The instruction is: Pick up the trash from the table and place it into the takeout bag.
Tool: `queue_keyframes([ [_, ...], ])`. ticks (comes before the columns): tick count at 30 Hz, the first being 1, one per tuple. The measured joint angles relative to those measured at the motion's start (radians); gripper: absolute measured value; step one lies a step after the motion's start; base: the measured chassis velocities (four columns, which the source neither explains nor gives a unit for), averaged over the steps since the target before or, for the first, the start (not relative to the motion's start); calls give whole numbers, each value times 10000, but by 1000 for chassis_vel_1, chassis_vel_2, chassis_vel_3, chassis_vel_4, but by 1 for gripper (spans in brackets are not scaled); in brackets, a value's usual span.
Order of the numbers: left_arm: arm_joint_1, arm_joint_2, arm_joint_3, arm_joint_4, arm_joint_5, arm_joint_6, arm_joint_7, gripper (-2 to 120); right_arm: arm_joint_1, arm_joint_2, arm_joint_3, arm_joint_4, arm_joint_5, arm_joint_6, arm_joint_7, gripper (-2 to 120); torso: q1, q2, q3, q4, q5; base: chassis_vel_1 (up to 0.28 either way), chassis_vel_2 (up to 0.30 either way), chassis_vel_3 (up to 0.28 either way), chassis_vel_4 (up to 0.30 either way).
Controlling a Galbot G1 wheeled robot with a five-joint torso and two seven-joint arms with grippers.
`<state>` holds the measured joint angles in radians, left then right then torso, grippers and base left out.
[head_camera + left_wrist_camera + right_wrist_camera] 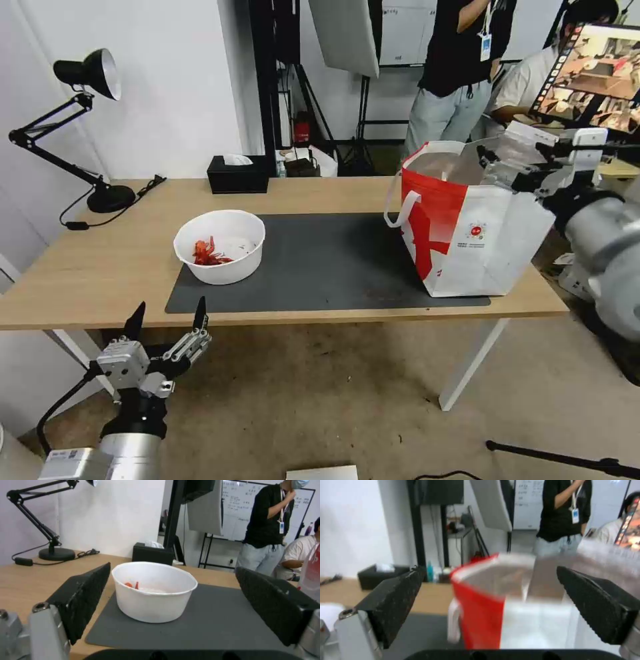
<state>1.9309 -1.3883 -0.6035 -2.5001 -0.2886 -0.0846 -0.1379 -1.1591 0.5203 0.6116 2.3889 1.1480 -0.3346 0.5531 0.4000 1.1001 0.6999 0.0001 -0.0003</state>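
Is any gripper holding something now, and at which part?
Nothing is held. The left gripper is open before the table edge, short of the white bowl; the right gripper is open beside the takeout bag.

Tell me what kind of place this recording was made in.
Probably an office or lab set up for filming: a long light-wood desk with a black articulated desk lamp, a photo softbox on a stand, and a written-on whiteboard behind it.

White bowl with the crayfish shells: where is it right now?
The white bowl sits on the dark mat's left end on the table, in front of the black tissue box; the open left gripper is short of it.
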Motion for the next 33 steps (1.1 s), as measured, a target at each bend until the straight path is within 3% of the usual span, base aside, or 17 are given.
queue_keyframes([
  [4, 10, 35, -6, 1, 0, -10, -3, 100, -1837, 912, 456, 294, -1458, 434, -598, 100, 0, -1, 0, -1, 3, 0, 0, 0, 0],
  [9, 48, 49, 21, 0, 7, -12, -4, 100, -4609, 2707, 914, 343, -4204, 1393, -1783, 100, 0, -1, 0, -3, 3, 0, 0, 0, 0],
  [10, 48, 49, 21, 0, 7, -12, -4, 100, -4609, 2707, 914, 343, -4204, 1393, -1783, 100, 0, -1, 0, -3, 3, 0, 0, 0, 0],
  [13, 49, 16, 32, 0, 12, -13, -5, 100, -5854, 4203, 906, 154, -6003, 2481, -2595, 100, -2, 0, 0, -3, 0, 0, 0, 0, 0],
  [14, 49, 16, 32, 0, 12, -13, -5, 100, -5854, 4203, 906, 154, -6003, 2481, -2595, 100, -2, 0, 0, -3, 0, 0, 0, 0, 0],
  [16, 39, 8, 16, 0, 6, -14, -10, 100, -6278, 5129, 749, -57, -7017, 3250, -3012, 100, -1, 0, 0, -3, 0, 0, 0, 0, 0],
  [20, 38, 32, -12, 1, -19, -20, -12, 100, -6564, 5999, 662, -341, -7940, 3998, -3477, 100, -2, 0, 0, -3, 0, 0, 0, 0, 0],
  [33, 23, 116, -23, 0, -50, -34, -12, 100, -6322, 6314, 649, -463, -7984, 4125, -3500, 100, 0, -1, 1, -1, 1, 0, 0, 0, 0],
])
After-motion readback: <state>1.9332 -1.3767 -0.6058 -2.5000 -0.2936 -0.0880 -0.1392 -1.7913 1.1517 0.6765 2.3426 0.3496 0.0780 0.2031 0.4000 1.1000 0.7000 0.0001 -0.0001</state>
